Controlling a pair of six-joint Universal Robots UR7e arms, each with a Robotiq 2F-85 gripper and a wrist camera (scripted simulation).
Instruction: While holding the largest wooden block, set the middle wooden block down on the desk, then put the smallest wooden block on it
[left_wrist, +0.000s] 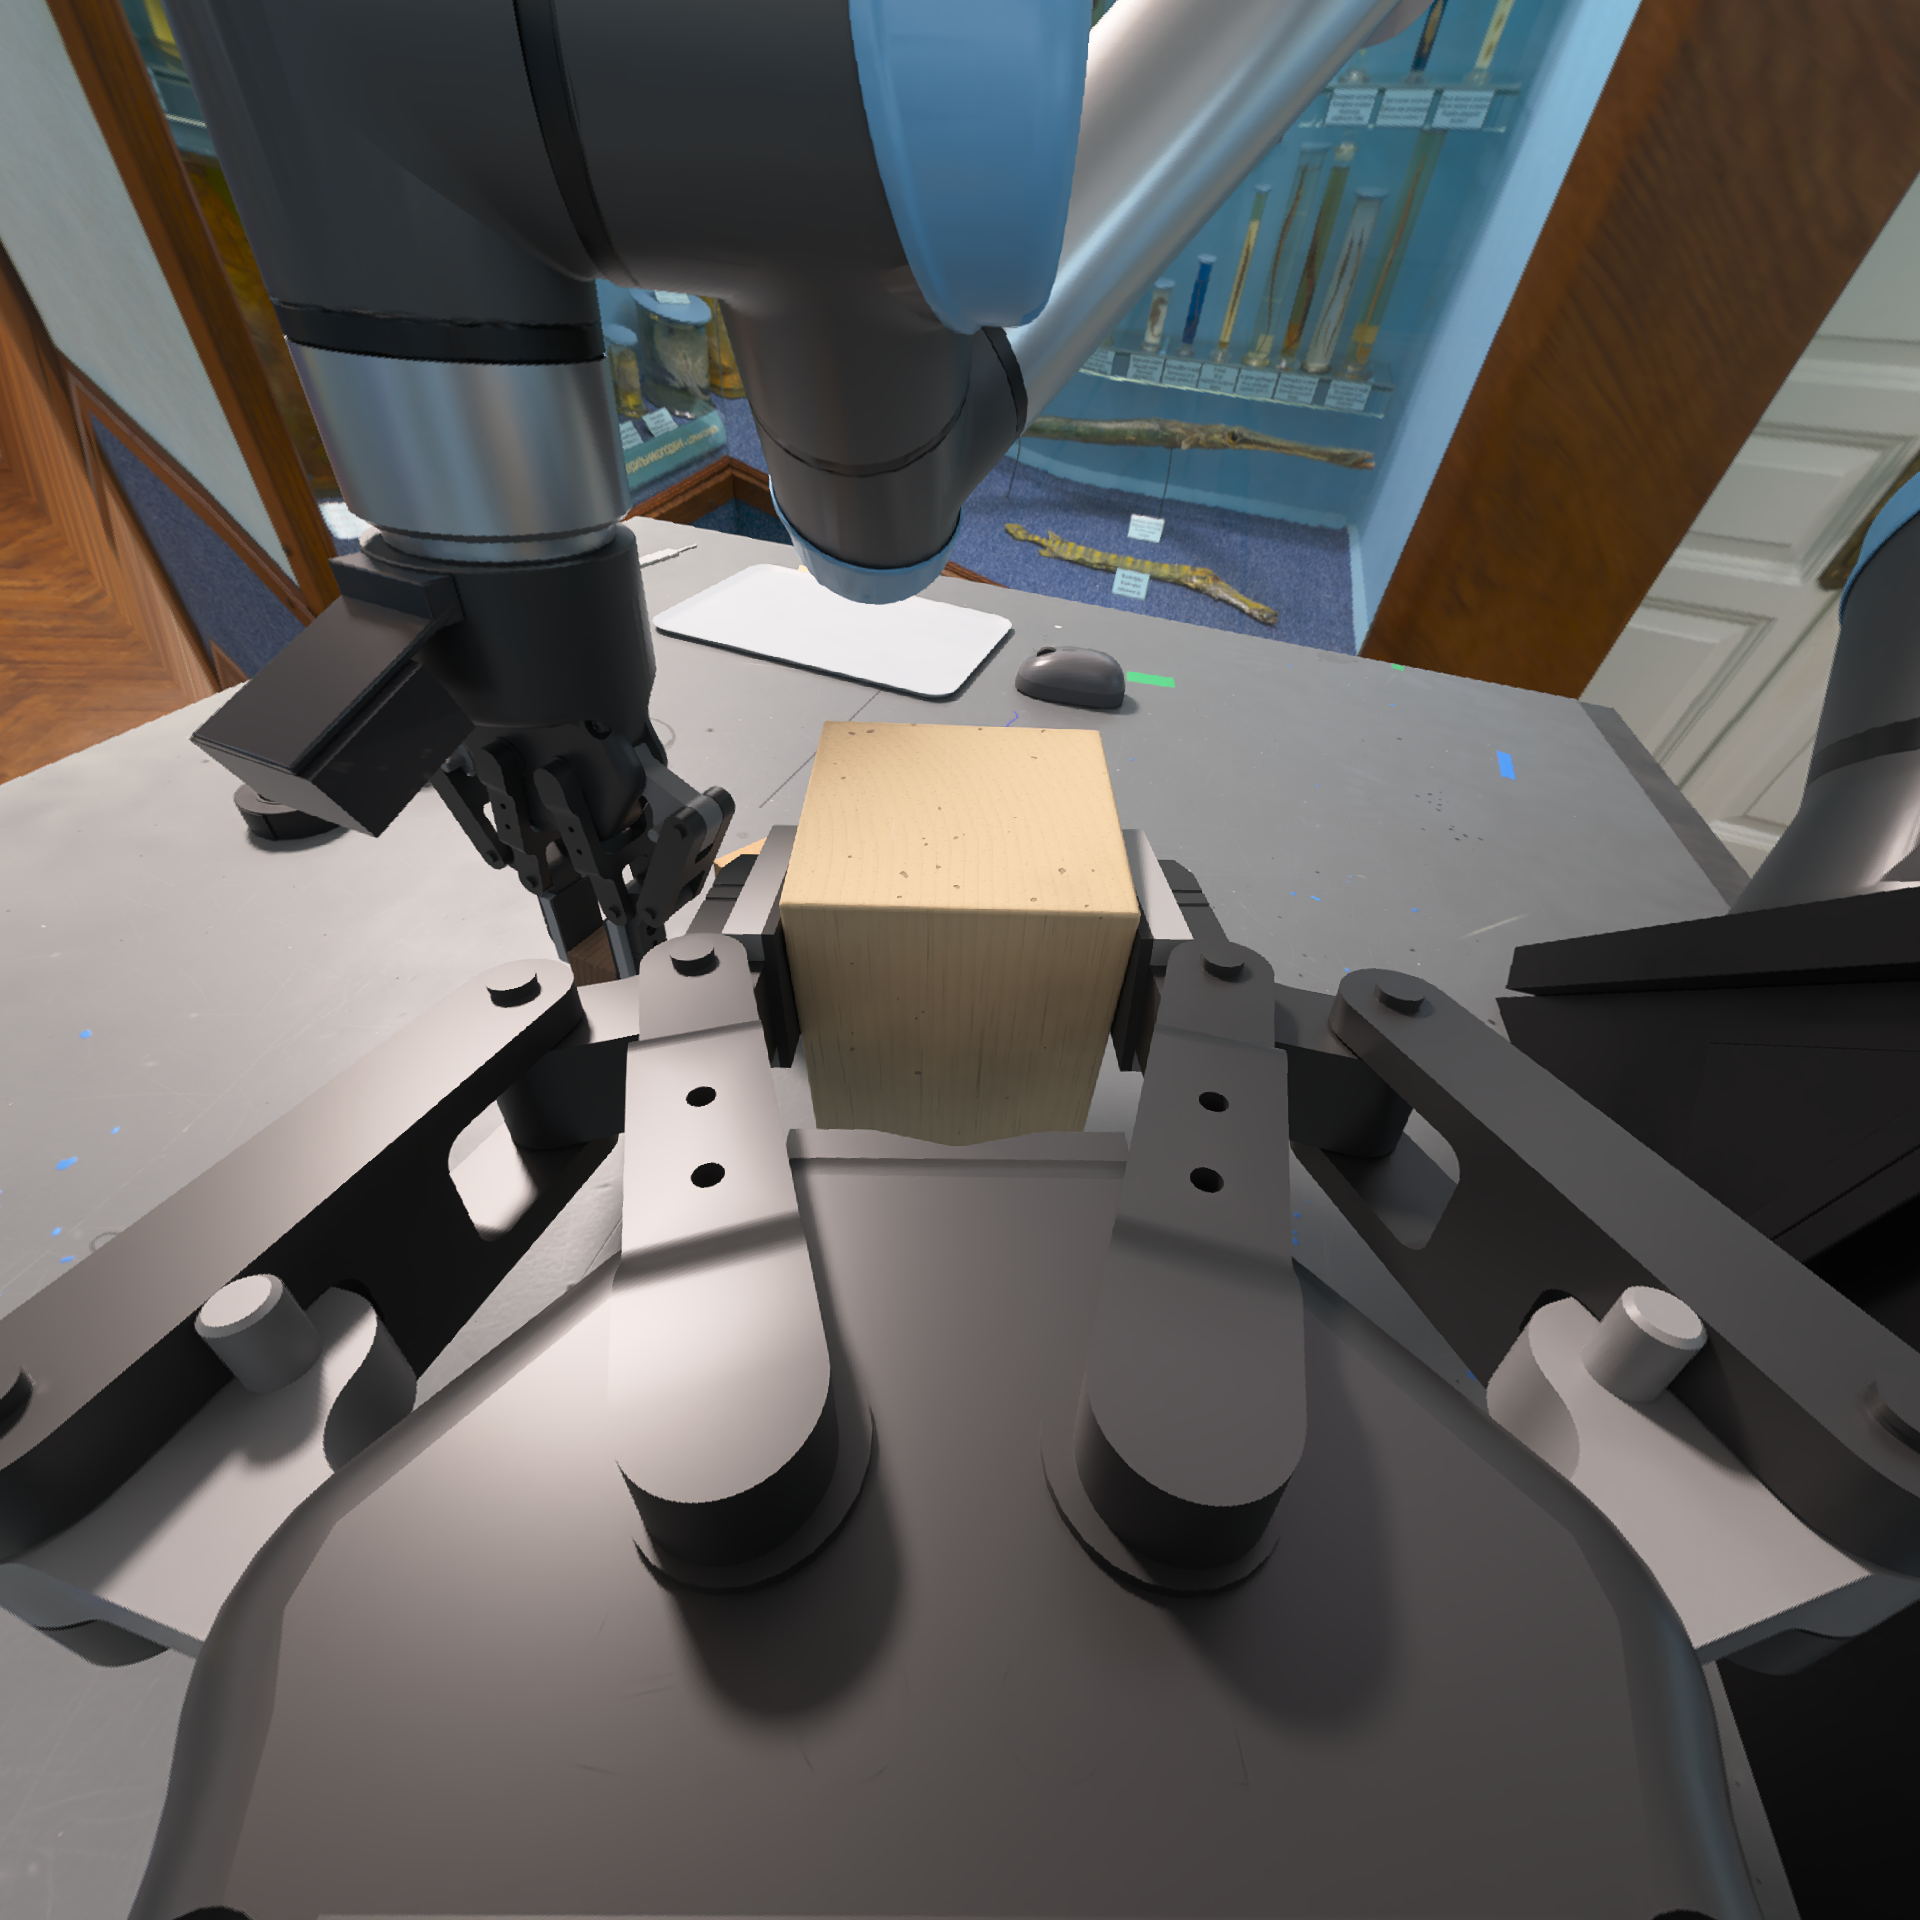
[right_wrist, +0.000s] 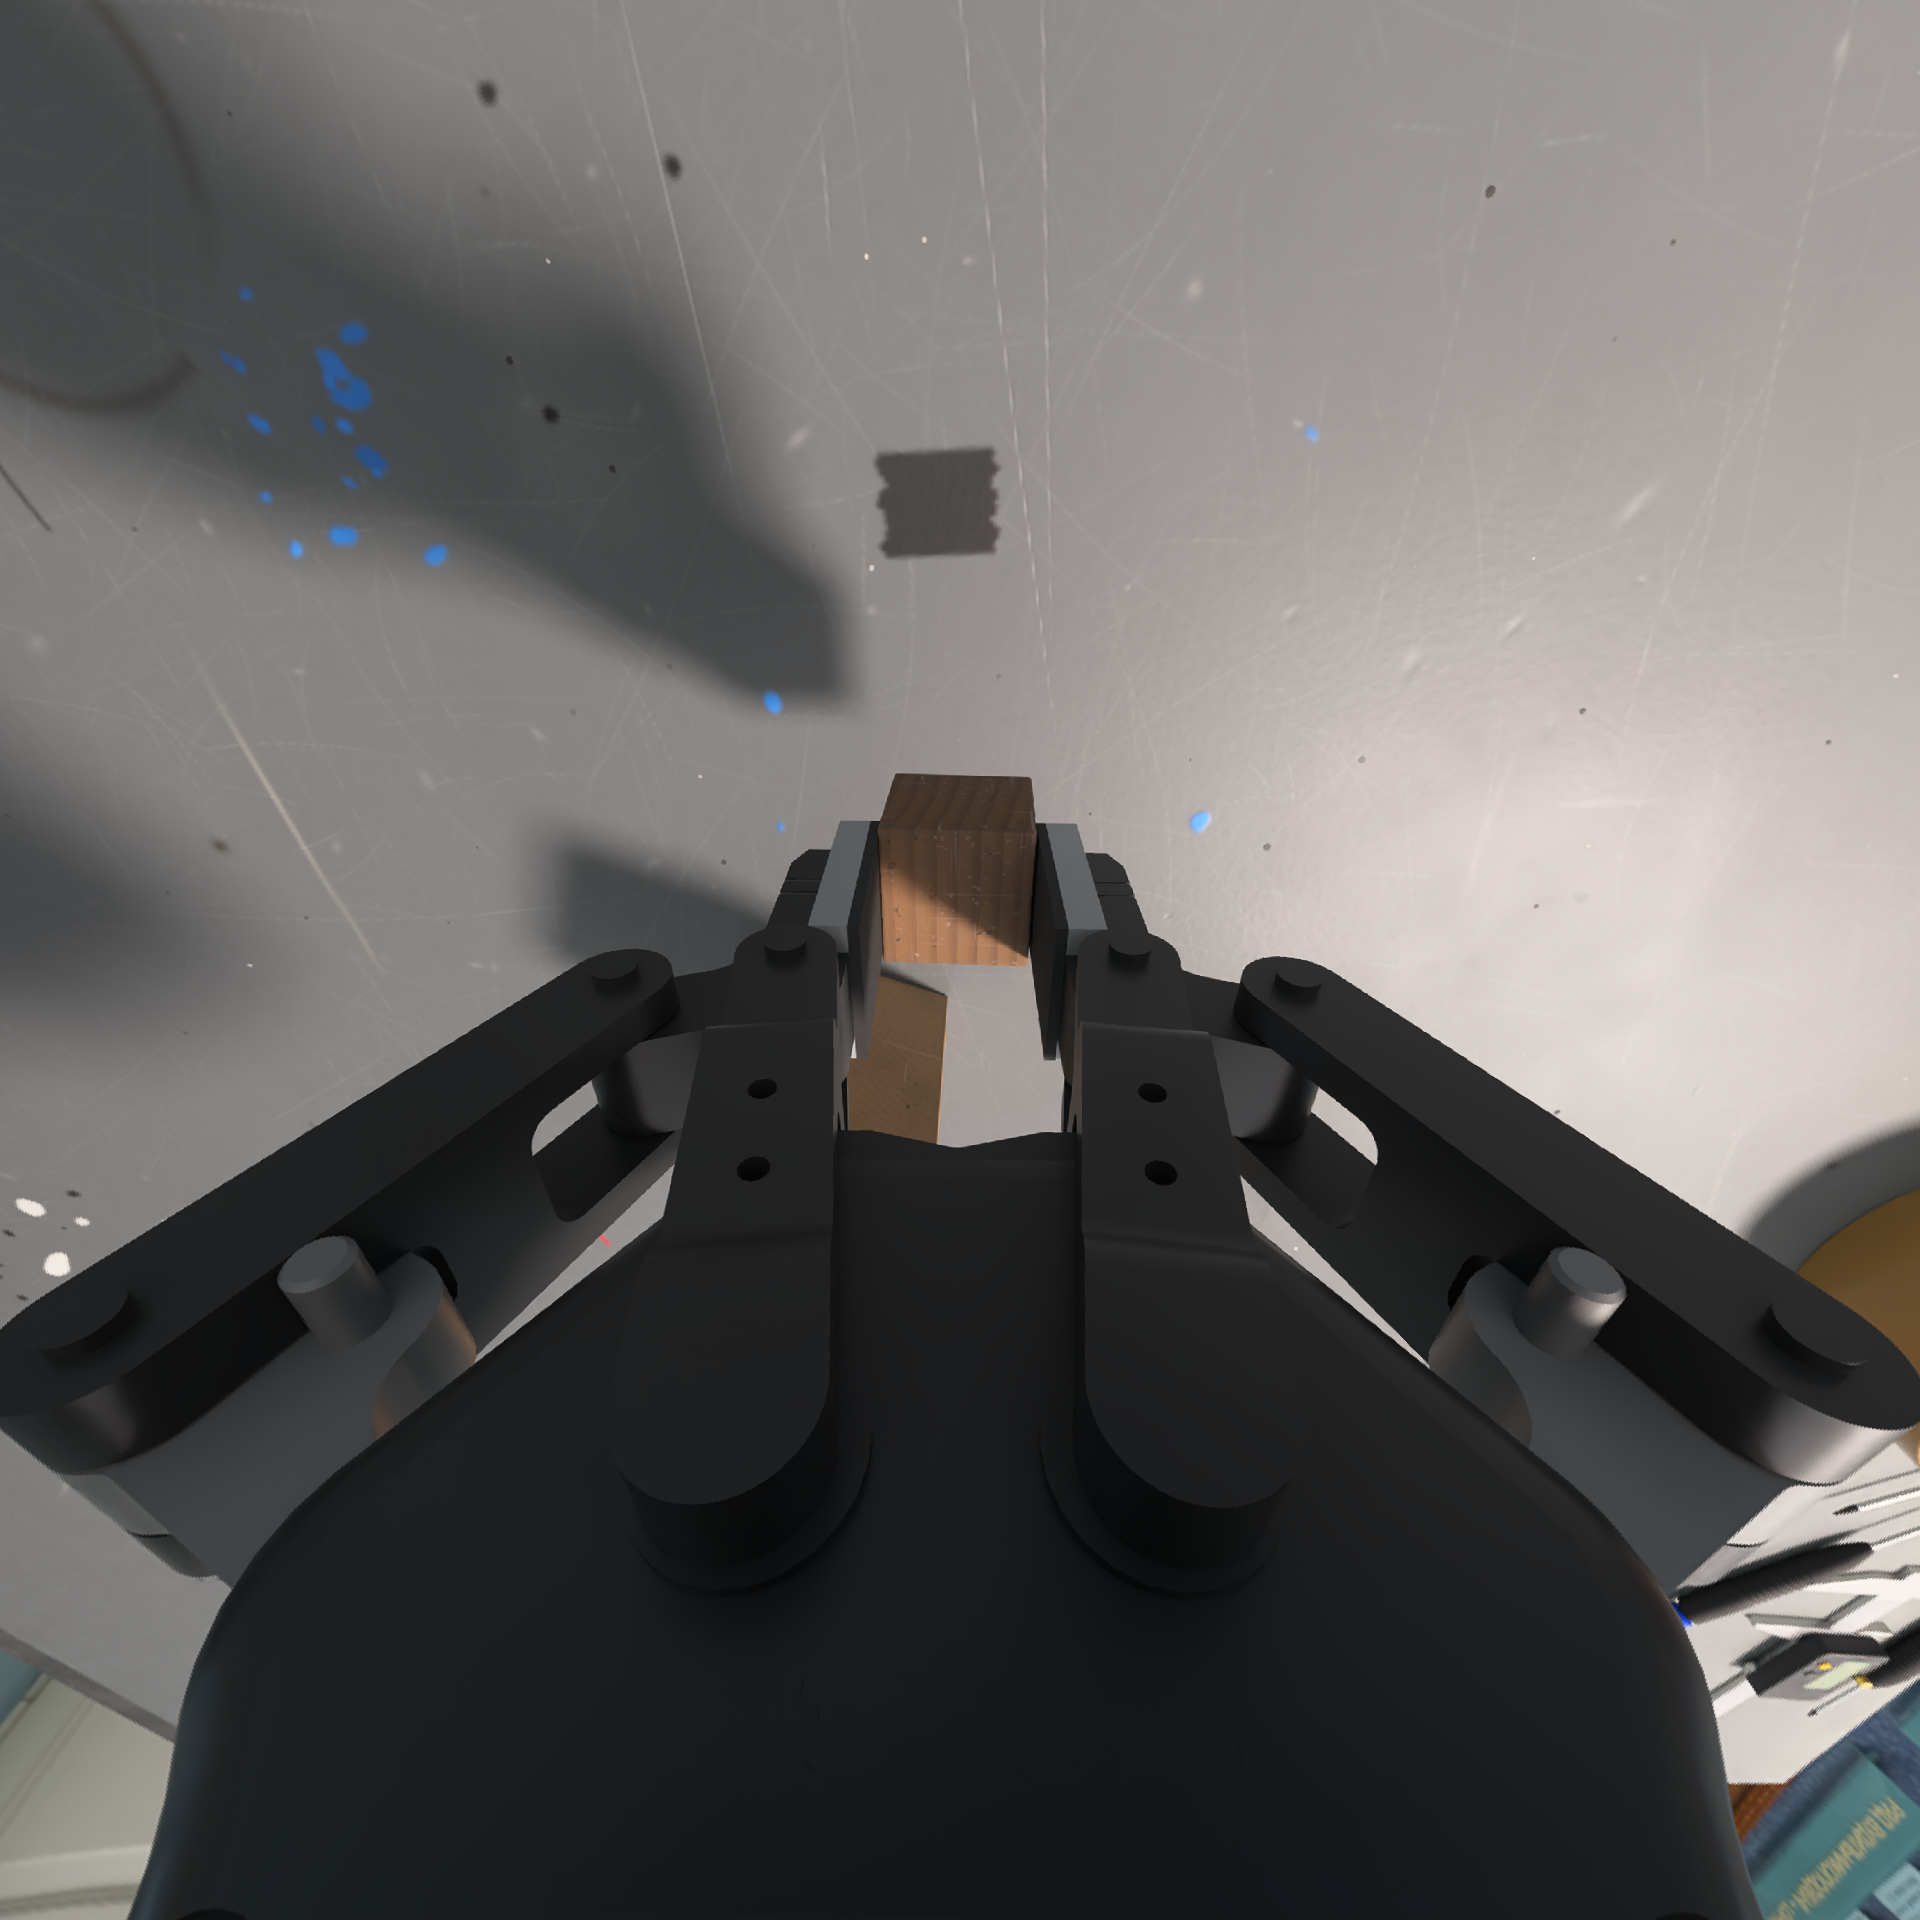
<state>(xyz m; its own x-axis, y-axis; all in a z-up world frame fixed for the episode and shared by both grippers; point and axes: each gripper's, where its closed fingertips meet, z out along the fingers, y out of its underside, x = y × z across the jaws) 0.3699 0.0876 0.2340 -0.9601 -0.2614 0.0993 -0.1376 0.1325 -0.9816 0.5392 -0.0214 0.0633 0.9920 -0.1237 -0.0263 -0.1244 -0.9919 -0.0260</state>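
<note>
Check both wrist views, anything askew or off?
Mostly fine. The left gripper holds the pale largest wooden block squarely. The right gripper clamps a dark brown block only at its fingertips, above the desk. Another wooden piece shows tilted behind its fingers; what it is can't be told.

Nothing I can read. Far beyond my left jaws, small white label cards in the blue display case carry print too small to make out.

A museum gallery: glass display case of jarred specimens, parquet floor, behind a grey desk.
</note>
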